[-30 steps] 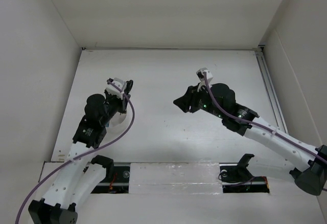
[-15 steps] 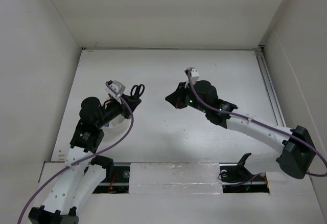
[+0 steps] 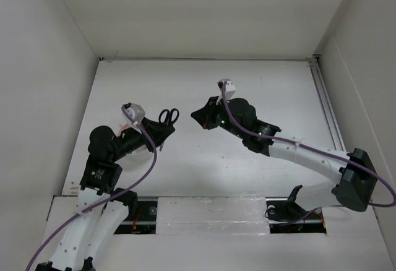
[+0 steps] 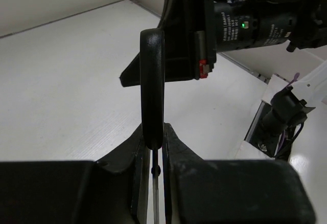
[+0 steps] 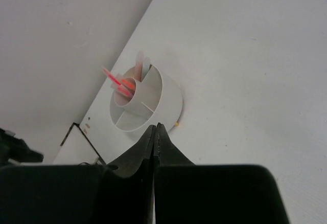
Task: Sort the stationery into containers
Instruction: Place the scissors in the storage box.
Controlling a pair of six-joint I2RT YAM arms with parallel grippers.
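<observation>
My left gripper (image 3: 159,129) is shut on the blades of the small black-handled scissors (image 3: 167,116), held above the table with the handle loops pointing away; the handle also shows in the left wrist view (image 4: 152,91). My right gripper (image 3: 199,118) is shut and empty, just right of the scissors handle. In the right wrist view, the round white divided tub (image 5: 168,104) sits beyond my shut fingertips (image 5: 156,128), with red pens (image 5: 116,82) in its central cup. A tiny yellow-orange block (image 5: 176,124) lies on the table against the tub's wall. In the top view my left arm hides most of the tub.
White walls close in the table on the left, back and right. A metal rail (image 3: 327,110) runs along the right edge. Black clamps (image 3: 291,206) sit in the slot at the near edge. A pale strip (image 5: 140,63) sticks up from the tub.
My left gripper has swung right and toward me, carrying the scissors. My right gripper has moved left, closer to the scissors handle.
</observation>
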